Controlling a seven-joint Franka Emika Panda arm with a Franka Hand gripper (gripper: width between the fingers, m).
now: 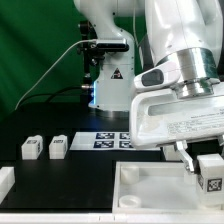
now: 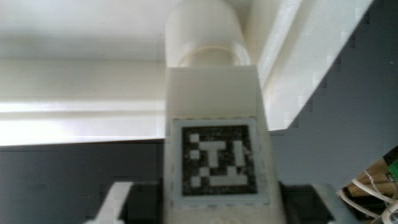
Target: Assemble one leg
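We find the gripper [image 1: 203, 160] pinching the stubby white plastic tagged leg [image 1: 211, 172] at near right, over the large white rimmed plastic tray [image 1: 150, 188]. We advise keeping it upright and aligning it before lowering. Farther left, two like legs [image 1: 30, 148] [image 1: 57, 147] rest on the black surface [image 1: 80, 175]. Green curtain [image 1: 40, 50] behind.

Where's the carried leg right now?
Exterior view's lower right: the leg is clamped in the fingers, over the right end of the white tray-shaped part.

Your wrist camera holds: one white leg [image 2: 214, 90], tag [image 2: 217, 152] facing you, clamped in gripper [image 2: 214, 205]; white tray [image 2: 71, 85] behind; dark tabletop [image 2: 63, 165].
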